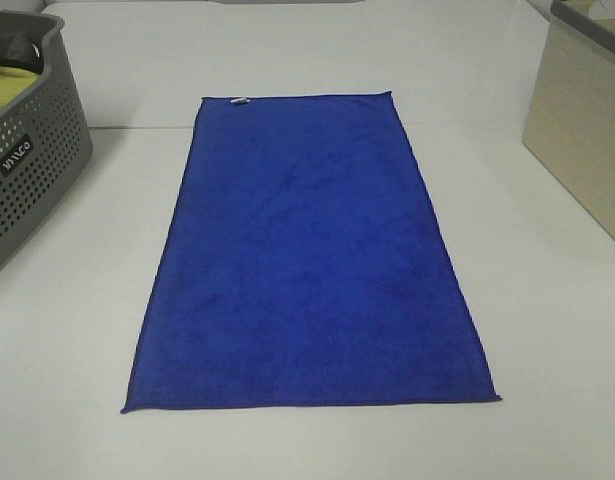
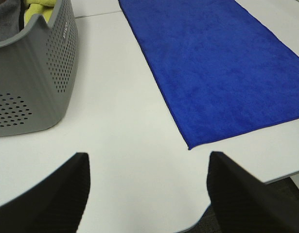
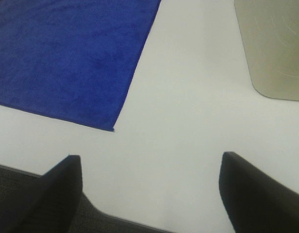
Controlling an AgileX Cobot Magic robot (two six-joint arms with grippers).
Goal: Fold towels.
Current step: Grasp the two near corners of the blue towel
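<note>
From up high, the blue towel lies flat, spread lengthwise down the middle of the bench, with its white tag at the far edge and a grey basket off to the left.

Left wrist view now: the left tool gapes wide and empty, short of the near corner. Pinch too shallow and that thin hem could slip out.

Right wrist view: the right tool is likewise spread and empty. Its corner sits near the bench edge, and unequal lifts would skew the fold.
</note>
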